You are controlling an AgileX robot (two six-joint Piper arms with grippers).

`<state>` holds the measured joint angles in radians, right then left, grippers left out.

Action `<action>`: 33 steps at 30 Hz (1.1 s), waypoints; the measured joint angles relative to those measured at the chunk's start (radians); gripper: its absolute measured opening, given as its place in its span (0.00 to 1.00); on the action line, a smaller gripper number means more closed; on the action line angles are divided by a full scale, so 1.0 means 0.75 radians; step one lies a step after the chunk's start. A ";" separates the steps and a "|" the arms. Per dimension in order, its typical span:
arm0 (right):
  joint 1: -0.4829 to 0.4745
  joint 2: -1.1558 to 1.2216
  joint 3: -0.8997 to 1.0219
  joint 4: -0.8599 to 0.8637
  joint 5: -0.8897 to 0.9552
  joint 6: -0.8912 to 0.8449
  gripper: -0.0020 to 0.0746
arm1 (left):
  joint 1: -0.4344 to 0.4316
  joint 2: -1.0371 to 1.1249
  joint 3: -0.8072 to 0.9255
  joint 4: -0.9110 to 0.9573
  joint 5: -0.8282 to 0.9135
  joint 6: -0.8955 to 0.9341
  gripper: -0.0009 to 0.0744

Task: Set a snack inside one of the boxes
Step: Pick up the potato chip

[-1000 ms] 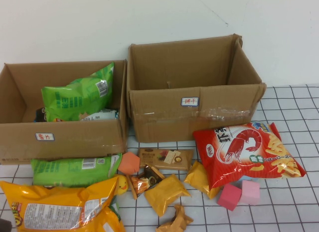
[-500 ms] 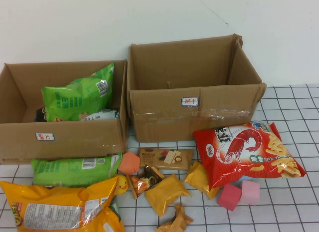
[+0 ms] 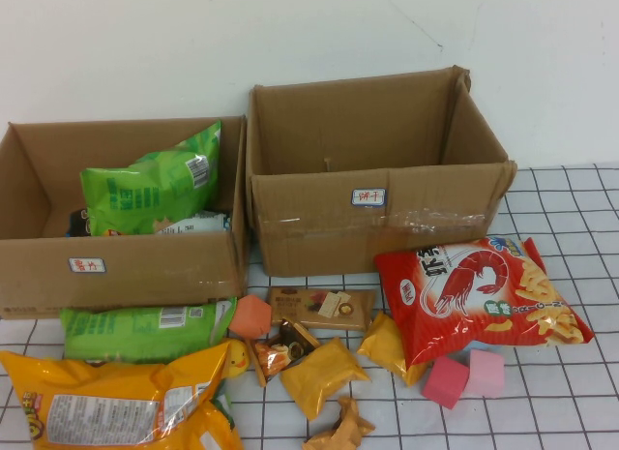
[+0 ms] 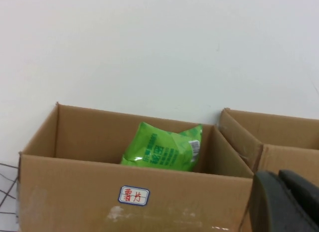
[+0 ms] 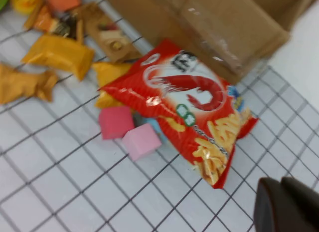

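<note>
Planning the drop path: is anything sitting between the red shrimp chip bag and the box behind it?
Nothing visible: the red shrimp chip bag lies directly before the right box, whose top is open. The right tool hovers near the bag; the left tool faces the left box.

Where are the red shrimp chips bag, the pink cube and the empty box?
red shrimp chips bag (image 3: 479,297), high view, on the printed shrimp.
pink cube (image 3: 486,372), high view, on its top face.
empty box (image 3: 377,213), high view, on its front wall.

I see only a dark, matte black part of my left gripper (image 4: 286,202) and of my right gripper (image 5: 286,204), both with rounded edges.
</note>
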<state>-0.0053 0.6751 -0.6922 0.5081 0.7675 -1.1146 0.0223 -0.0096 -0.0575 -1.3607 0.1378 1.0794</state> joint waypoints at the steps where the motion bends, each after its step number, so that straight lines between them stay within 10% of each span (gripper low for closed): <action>1: 0.002 0.043 -0.037 0.000 0.031 -0.029 0.02 | 0.000 0.000 0.000 0.000 0.006 -0.001 0.01; 22: 0.658 0.786 -0.263 -0.393 -0.353 -0.299 0.06 | 0.000 0.000 0.000 0.000 0.226 0.008 0.01; 33: 0.785 1.208 -0.262 -0.415 -0.662 -0.298 0.81 | 0.000 0.000 0.000 0.002 0.229 0.010 0.01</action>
<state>0.5832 1.5813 -0.8889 0.1972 0.2712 -1.3384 0.0223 -0.0096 -0.0575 -1.3588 0.3096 1.0872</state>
